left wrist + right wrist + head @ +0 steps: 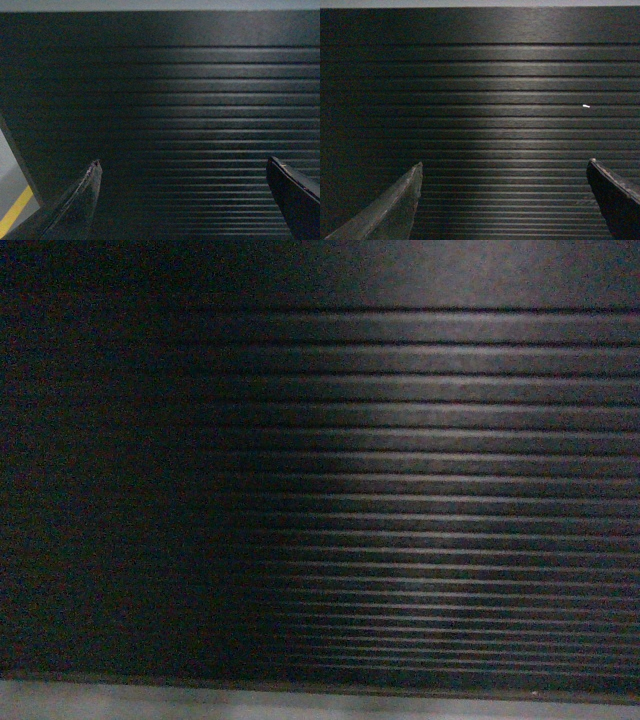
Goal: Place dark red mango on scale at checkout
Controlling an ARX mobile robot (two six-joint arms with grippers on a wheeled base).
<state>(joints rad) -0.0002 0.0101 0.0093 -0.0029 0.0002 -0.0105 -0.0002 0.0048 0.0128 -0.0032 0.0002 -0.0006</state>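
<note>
The checkout (400,460) fills the head view as a dark front of horizontal ribbed slats, seen from close up. The same slatted checkout front (190,110) faces my left gripper (183,162), which is open with nothing between its fingers. My right gripper (503,162) is also open and empty, pointing at the checkout slats (500,110). The dark red mango and the scale are out of view in every frame. Neither gripper shows in the head view.
A strip of grey floor (300,705) runs under the counter front. In the left wrist view the counter's left edge ends at grey floor with a yellow line (15,212). A small white speck (586,106) sits on one slat.
</note>
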